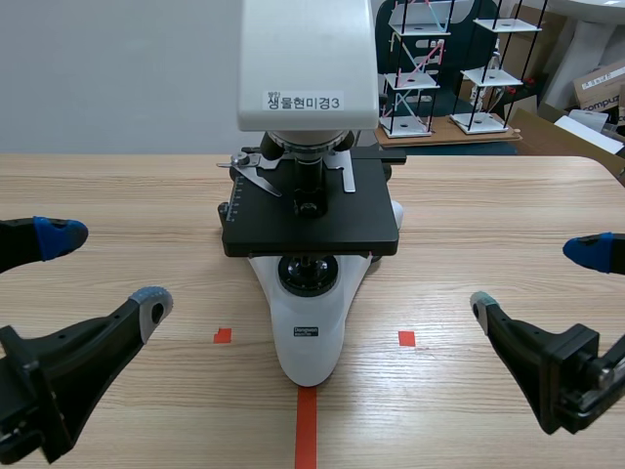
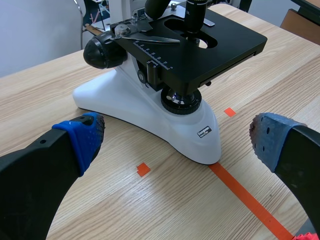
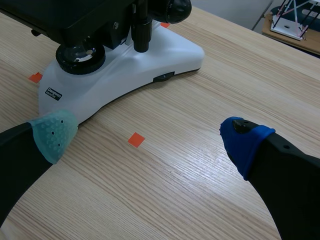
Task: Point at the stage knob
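Observation:
A white microscope with a black stage stands at the table's middle. Its stage knob is a black cylinder hanging under the stage on the right side, beside the black focus knob; in the scene view the stage hides it. My left gripper hovers open to the left of the base, with nothing between its fingers. My right gripper is open too, well to the right of the base and short of the knob. In the left wrist view the left gripper faces the base.
Orange-red tape marks lie around the base. Behind the table stand stick-and-plate model towers and cardboard boxes. Bare wood spreads on both sides of the microscope.

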